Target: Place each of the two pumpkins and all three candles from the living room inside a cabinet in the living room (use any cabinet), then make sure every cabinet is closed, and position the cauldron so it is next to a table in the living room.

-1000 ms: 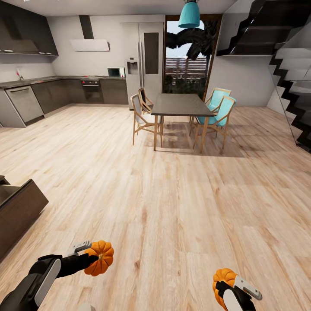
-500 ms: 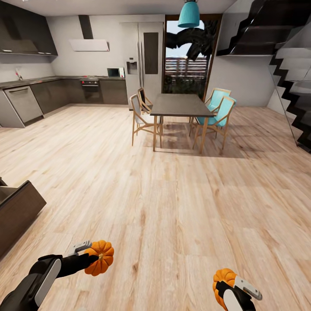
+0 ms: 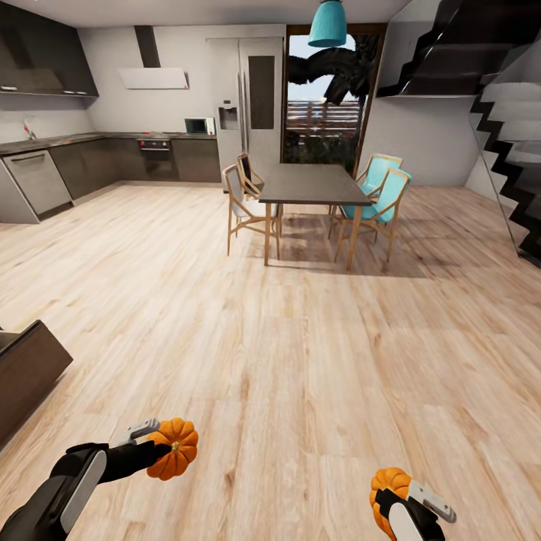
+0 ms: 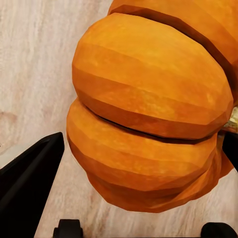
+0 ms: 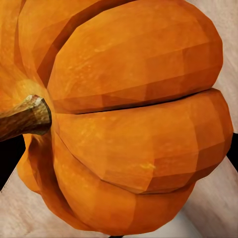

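- While both pumpkins ride in the grippers, none is stowed: left gripper (image 3: pixel 154 443) clenched on left pumpkin (image 3: pixel 173 448) at 7 o'clock, right gripper (image 3: pixel 398 500) clenched on right pumpkin (image 3: pixel 388 483) at 5 o'clock.
- Candles, cauldron, cabinet closing left.
- Versus earlier: dark brown unit (image 3: pixel 26 372) at 9 o'clock slides further out of frame; camera moved, grips unchanged.

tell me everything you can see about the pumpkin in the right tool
The pumpkin in the right tool is small, round and orange, with deep ribbed lobes and a matte, slightly mottled skin. A short brown woody stem sticks out sideways in the right wrist view, so it seems tipped on its side. The right tool grips it above the pale wood floor, low at the head view's right. Nothing else touches it.
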